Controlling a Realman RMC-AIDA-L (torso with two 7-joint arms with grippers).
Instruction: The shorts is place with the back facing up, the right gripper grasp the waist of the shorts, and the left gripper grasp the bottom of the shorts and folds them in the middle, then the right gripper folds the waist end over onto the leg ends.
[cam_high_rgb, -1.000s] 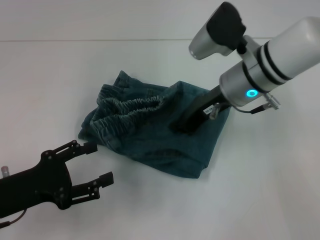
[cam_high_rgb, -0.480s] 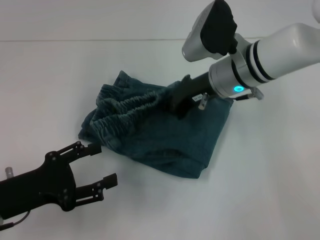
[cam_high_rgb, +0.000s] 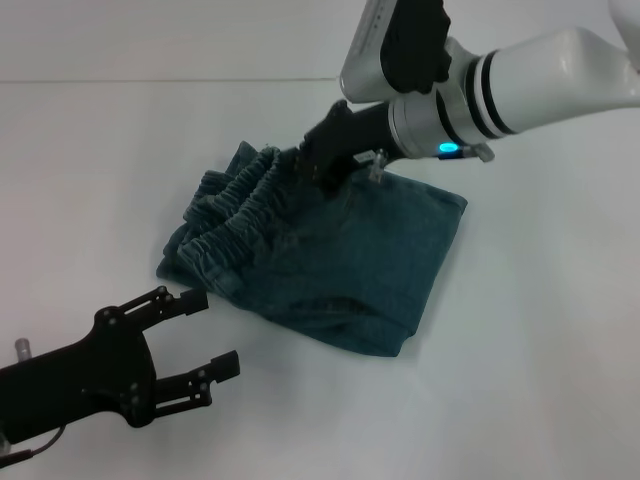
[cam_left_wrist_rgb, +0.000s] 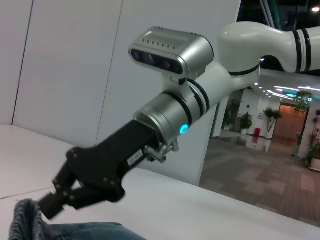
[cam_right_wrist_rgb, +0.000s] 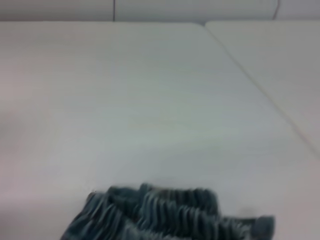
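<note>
Dark teal shorts lie folded into a rough rectangle in the middle of the white table. Their gathered elastic waistband is bunched along the left side. My right gripper holds the waistband's far end at the far edge of the shorts. The left wrist view shows this right gripper holding the waistband. A strip of the waistband also appears in the right wrist view. My left gripper is open near the table's front left, a short way from the nearest corner of the shorts.
A seam line runs across the far side of the table. Bare white surface surrounds the shorts on every side. A corridor with plants lies beyond the table in the left wrist view.
My right gripper has moved from the middle of the shorts toward the far left, holding the waistband. The raised fold on the right side now lies flat. The left gripper drifted slightly right.
</note>
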